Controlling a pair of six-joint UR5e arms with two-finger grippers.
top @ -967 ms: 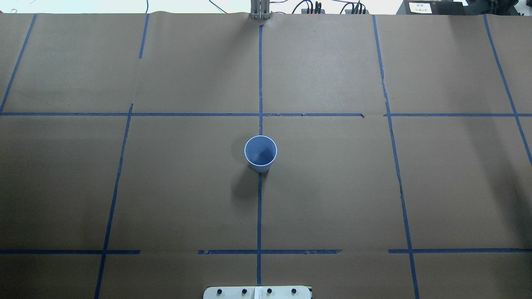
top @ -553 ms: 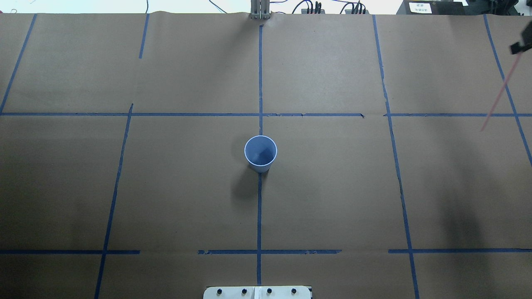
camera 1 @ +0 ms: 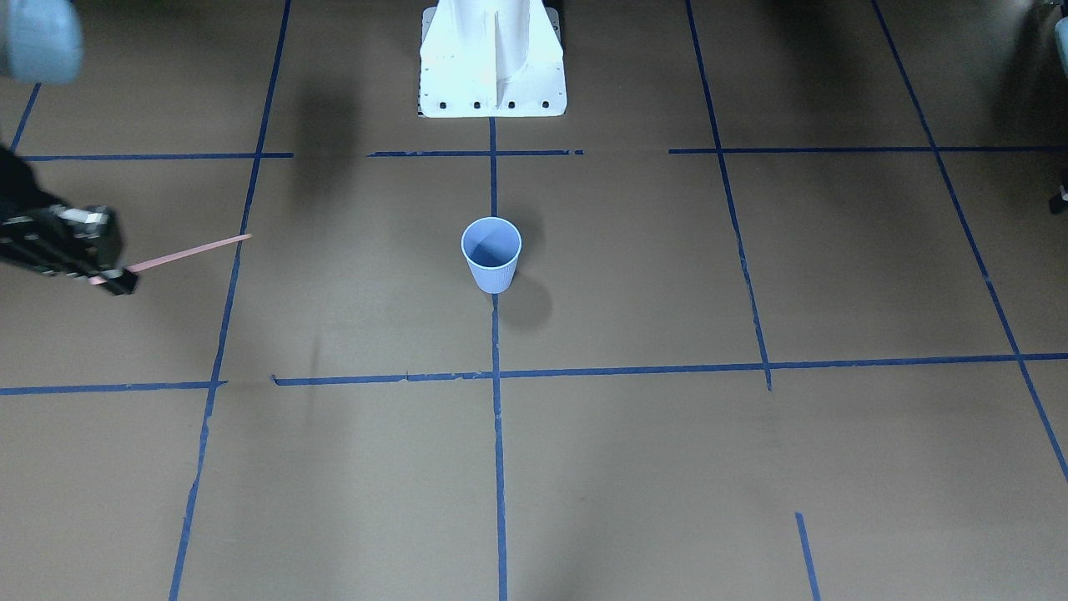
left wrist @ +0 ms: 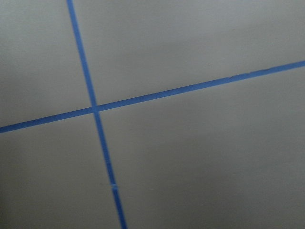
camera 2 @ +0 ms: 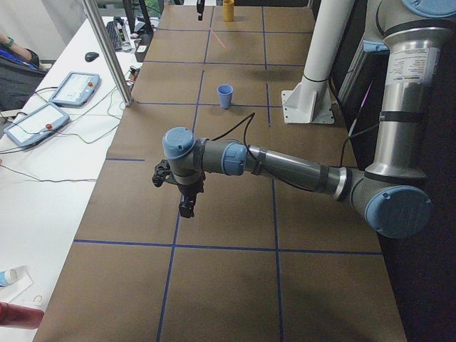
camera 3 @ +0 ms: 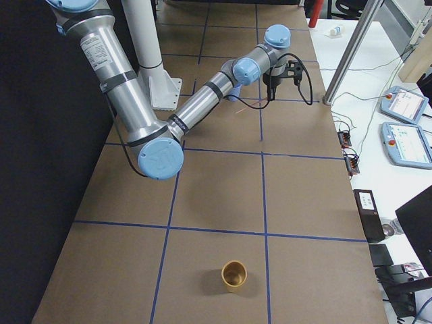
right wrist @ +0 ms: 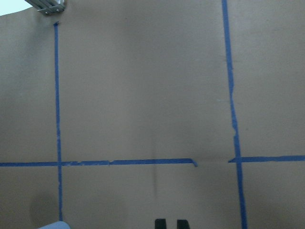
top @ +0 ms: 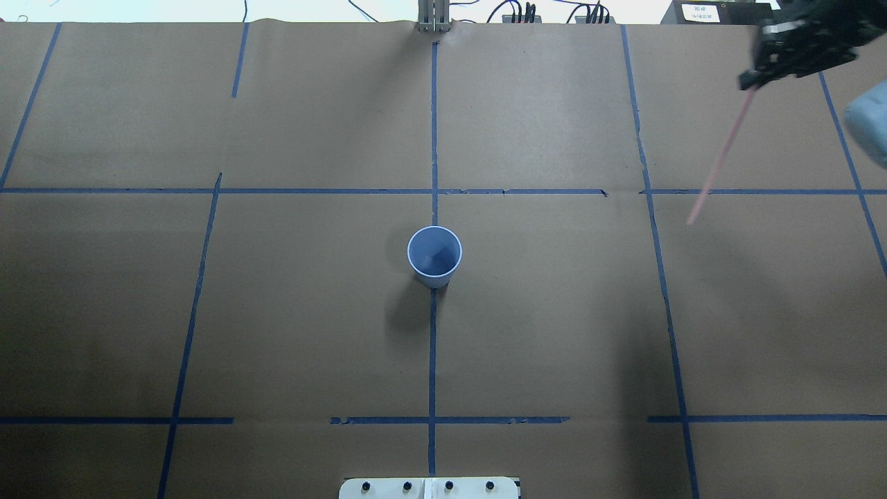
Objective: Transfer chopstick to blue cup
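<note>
The blue cup (top: pixel 434 255) stands upright and empty on the centre tape line, and shows in the front view (camera 1: pixel 491 255). My right gripper (top: pixel 748 83) is shut on the upper end of the pale pink chopstick (top: pixel 718 156). The stick hangs tilted down toward the cup, well above the table and far to the cup's right. The front view shows the right gripper (camera 1: pixel 123 280) and the chopstick (camera 1: pixel 183 253) at its left edge. My left gripper (camera 2: pixel 187 206) hovers over the table's left end; I cannot tell whether it is open or shut.
A yellow cup (camera 3: pixel 235 275) stands on the table's right end. The robot's white base (camera 1: pixel 492 83) sits at the near edge. A metal post (top: pixel 434 19) stands at the far edge. Blue tape lines cross the brown paper cover.
My right gripper came into the overhead view from the right with the chopstick and has moved left toward the cup. The cup has not moved.
</note>
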